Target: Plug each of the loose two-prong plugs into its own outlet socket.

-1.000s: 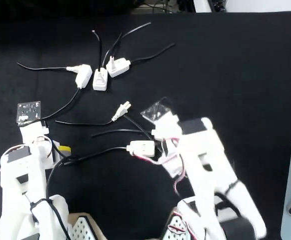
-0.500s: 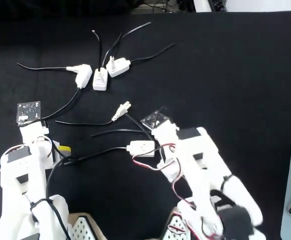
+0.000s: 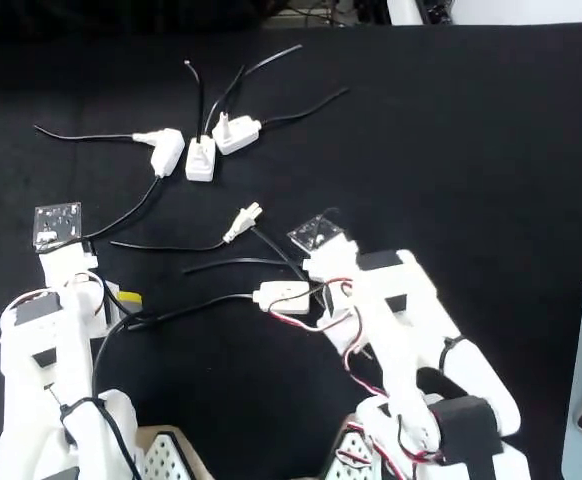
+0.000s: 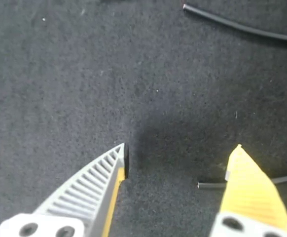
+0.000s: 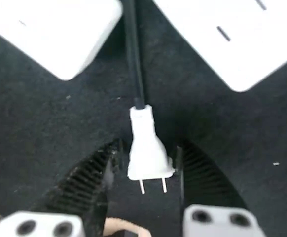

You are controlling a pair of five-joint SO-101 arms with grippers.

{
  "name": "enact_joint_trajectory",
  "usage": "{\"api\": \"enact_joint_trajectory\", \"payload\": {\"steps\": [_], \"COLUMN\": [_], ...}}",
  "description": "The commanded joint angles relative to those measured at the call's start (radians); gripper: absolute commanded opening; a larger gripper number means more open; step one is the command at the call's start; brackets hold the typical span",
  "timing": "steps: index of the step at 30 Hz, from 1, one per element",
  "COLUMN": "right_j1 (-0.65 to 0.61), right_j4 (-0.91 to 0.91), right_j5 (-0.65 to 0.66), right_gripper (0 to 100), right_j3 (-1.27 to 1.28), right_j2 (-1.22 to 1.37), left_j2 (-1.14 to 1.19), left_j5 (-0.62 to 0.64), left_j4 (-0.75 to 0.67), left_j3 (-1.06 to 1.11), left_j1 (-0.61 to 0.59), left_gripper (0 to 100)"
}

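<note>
As the right gripper (image 5: 147, 148) clamps the two-prong plug (image 5: 146, 160) by its sides, the cable's (image 5: 132, 59) drag could twist it loose

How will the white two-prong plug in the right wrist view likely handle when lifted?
The plug looks small and rigid, probably light. Its thin black cord likely flops and trails, tugging slightly. Its smooth, tapered body might slip in a loose grip.
</note>
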Motion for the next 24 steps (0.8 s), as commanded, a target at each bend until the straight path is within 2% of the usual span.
{"api": "enact_joint_trajectory", "payload": {"steps": [1, 6, 16, 24], "right_j1": [0.006, -0.014, -0.066, -0.063], "right_j4": [0.123, 0.210, 0.028, 0.005], "right_j5": [-0.005, -0.002, 0.087, 0.129], "right_gripper": [23.0, 23.4, 23.3, 21.3], "right_j3": [-0.074, -0.054, 0.153, 0.193], "right_j2": [-0.110, -0.257, -0.288, -0.288], "left_j2": [-0.017, -0.017, -0.017, -0.017], "left_j5": [0.003, 0.003, 0.005, 0.005], "left_j4": [-0.017, -0.017, -0.018, -0.018], "left_j3": [-0.004, -0.004, -0.004, -0.004], "left_j1": [-0.005, -0.005, -0.004, -0.004], "left_gripper": [32, 32, 32, 32]}}
